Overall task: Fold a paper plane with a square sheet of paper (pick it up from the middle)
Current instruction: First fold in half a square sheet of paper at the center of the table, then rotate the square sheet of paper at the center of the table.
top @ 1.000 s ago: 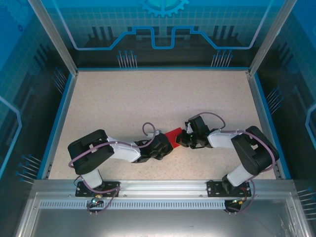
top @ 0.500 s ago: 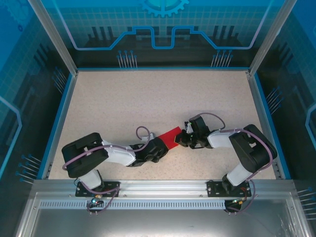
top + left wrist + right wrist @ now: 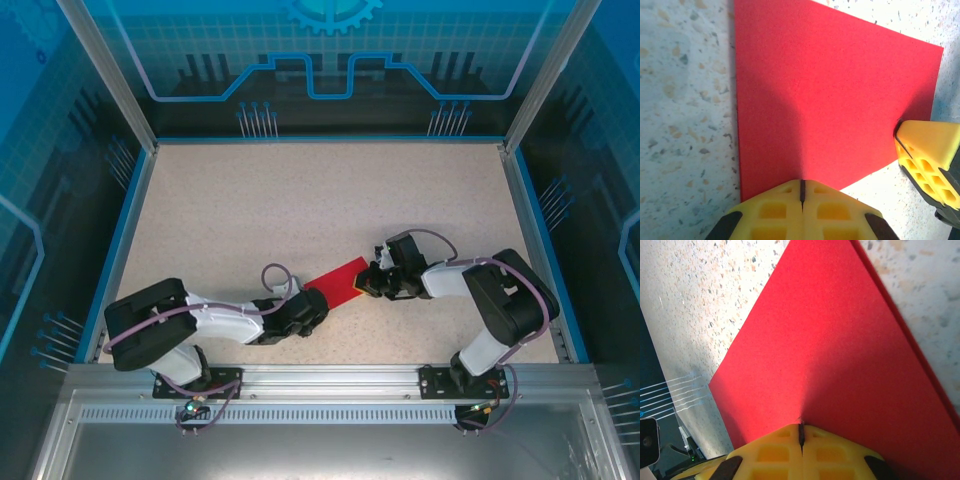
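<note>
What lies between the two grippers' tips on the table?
The red sheet of paper, flat on the table, spans the stretch from the left gripper to the right gripper; the top view shows it.

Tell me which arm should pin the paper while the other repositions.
Right, probably. The right gripper, shut, has red paper flanking its tips; the left gripper, also shut, sits at the paper's edge, barely on it.

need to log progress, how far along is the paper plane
Done: the red sheet looks folded over, a second layer showing along one edge. In hand: the left hand and right hand, both shut, touch its two ends. To do: no pointed nose or wings yet.
</note>
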{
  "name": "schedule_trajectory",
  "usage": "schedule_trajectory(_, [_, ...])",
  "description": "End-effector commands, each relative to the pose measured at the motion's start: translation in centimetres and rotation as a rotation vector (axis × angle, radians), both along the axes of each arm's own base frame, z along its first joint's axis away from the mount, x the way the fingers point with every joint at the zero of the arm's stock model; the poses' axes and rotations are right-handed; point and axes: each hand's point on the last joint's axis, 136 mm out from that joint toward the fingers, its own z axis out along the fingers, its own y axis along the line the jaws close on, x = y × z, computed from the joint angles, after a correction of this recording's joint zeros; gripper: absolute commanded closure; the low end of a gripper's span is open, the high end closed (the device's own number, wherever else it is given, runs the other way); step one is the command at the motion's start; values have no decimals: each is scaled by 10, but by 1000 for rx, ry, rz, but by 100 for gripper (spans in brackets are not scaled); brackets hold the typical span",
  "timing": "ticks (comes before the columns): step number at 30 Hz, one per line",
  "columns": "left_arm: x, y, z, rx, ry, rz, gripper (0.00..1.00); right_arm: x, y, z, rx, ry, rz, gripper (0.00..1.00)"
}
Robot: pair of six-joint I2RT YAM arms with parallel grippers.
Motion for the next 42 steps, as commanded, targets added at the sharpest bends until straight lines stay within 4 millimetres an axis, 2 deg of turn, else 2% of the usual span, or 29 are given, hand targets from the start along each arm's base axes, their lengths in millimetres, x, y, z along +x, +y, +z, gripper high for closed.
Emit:
schedule_trajectory(1, [-39, 69, -51, 275, 142, 20, 100, -22, -66, -61, -295, 152, -139, 100])
schedule_trajectory(7, [-48, 92, -54, 288, 158, 82, 100, -22, -69, -63, -302, 156, -143, 100])
schedule_trajectory(13, [-46, 103, -31, 322, 131, 93, 100, -17, -69, -58, -298, 131, -130, 100])
schedule_trajectory(17, [-24, 101, 4, 310, 50, 40, 95, 0, -55, -28, -298, 19, -59, 100])
schedule_trajectory(21, [4, 103, 50, 347, -18, -37, 85, 18, -26, 15, -280, -115, 58, 100])
schedule_trajectory(23, [16, 106, 66, 355, -36, -68, 78, 22, -10, 29, -282, -146, 112, 100])
schedule_trajectory(25, [26, 112, 77, 362, -43, -86, 70, 21, 9, 37, -289, -160, 165, 92])
schedule_trajectory(28, [42, 121, 88, 374, -46, -98, 60, 16, 31, 32, -298, -151, 219, 83])
schedule_trajectory(29, [46, 123, 90, 376, -44, -105, 56, 21, 42, 36, -291, -162, 229, 83])
schedule_trajectory(34, [68, 145, 94, 395, -22, -64, 33, 16, 84, 24, -308, -144, 324, 81])
schedule_trajectory(38, [76, 160, 92, 420, -15, -43, 24, 11, 94, 10, -332, -123, 336, 81])
schedule_trajectory(42, [77, 167, 84, 422, 10, -38, 17, -2, 95, -2, -338, -92, 373, 81])
